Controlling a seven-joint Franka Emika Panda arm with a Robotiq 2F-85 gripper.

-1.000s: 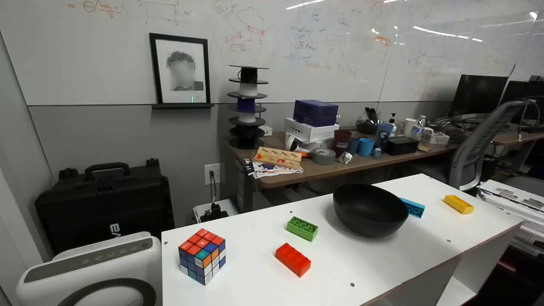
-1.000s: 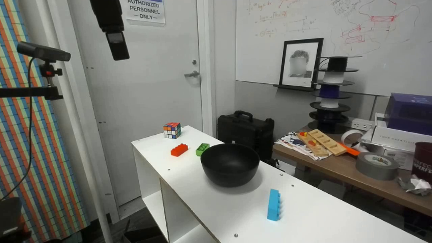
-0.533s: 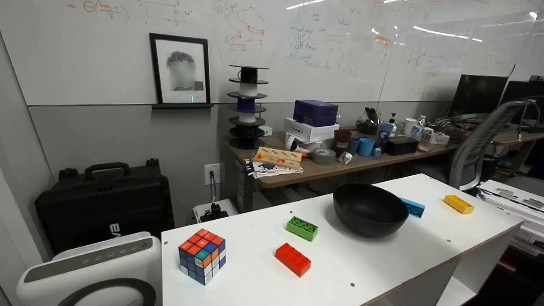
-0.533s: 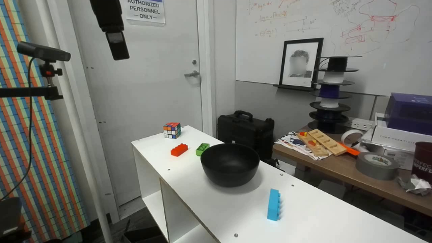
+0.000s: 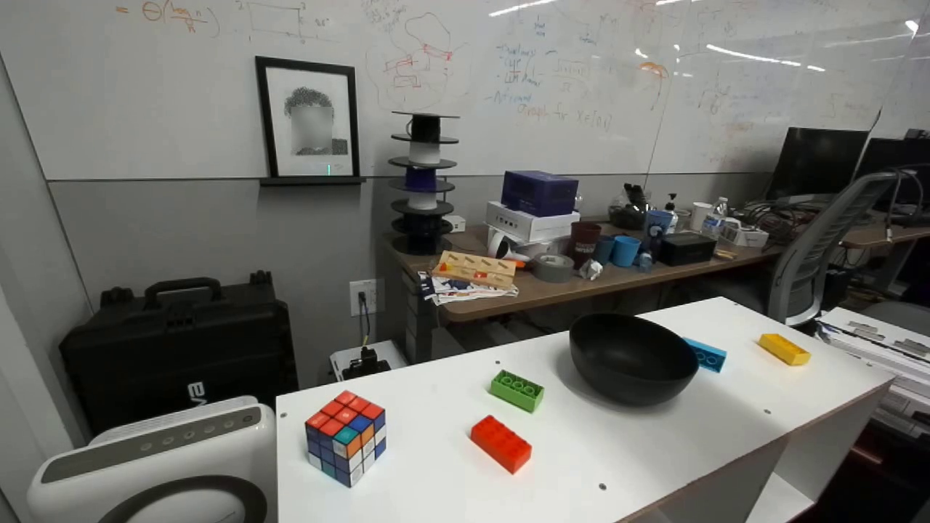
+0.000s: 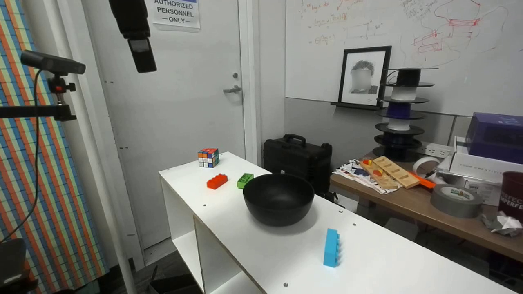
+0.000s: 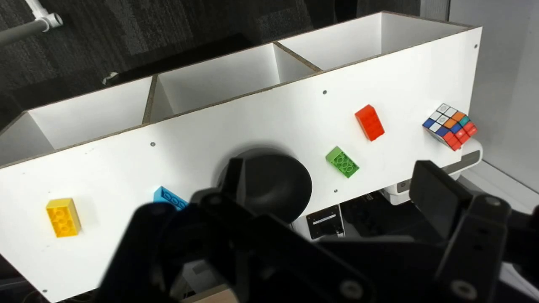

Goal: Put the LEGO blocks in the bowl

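- The gripper [image 7: 332, 185] hangs well above the white shelf [image 7: 252, 118], fingers [image 7: 433, 200] spread wide apart.
- In the wrist view it hides parts of the black bowl [image 7: 292, 176] and blue brick [image 7: 168, 197]; in an exterior view that blue brick [image 6: 330, 248] shows whole.
- Across the bowl lie the green brick [image 7: 342, 162], red brick [image 7: 369, 123] and, farther, the puzzle cube [image 7: 450, 126].
- Past the blue one, well apart: the yellow brick [image 7: 63, 217].
- Beyond the shelf: a black case [image 5: 174, 349].

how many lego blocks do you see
4. Wrist view: red block and green block right of the bowl, blue block and yellow block left of it; part of the bowl's inside is hidden.
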